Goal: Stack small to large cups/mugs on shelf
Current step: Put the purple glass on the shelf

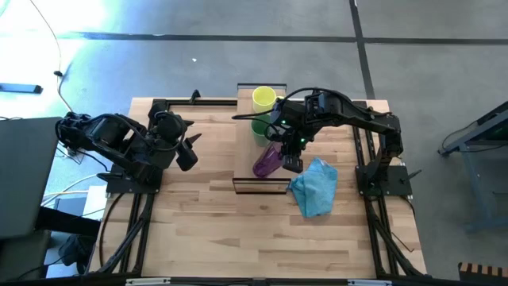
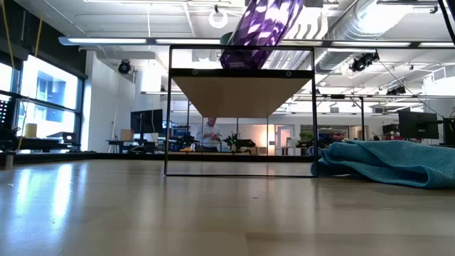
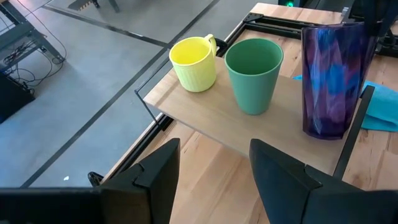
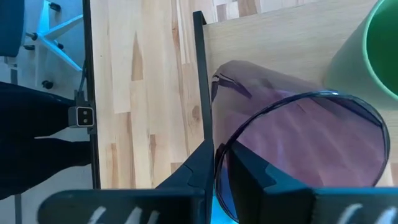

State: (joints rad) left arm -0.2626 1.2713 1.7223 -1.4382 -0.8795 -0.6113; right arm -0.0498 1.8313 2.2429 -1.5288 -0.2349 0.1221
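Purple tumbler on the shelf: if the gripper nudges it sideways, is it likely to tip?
Probably. The purple tumbler is tall and narrow, so likely top-heavy. The right gripper pinches its thin rim. Translucent walls suggest light plastic, easily shifted on the smooth shelf.

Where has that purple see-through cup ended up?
The purple cup is on the shelf, at the end nearest the blue cloth, next to the green cup. The right end effector grips its rim.
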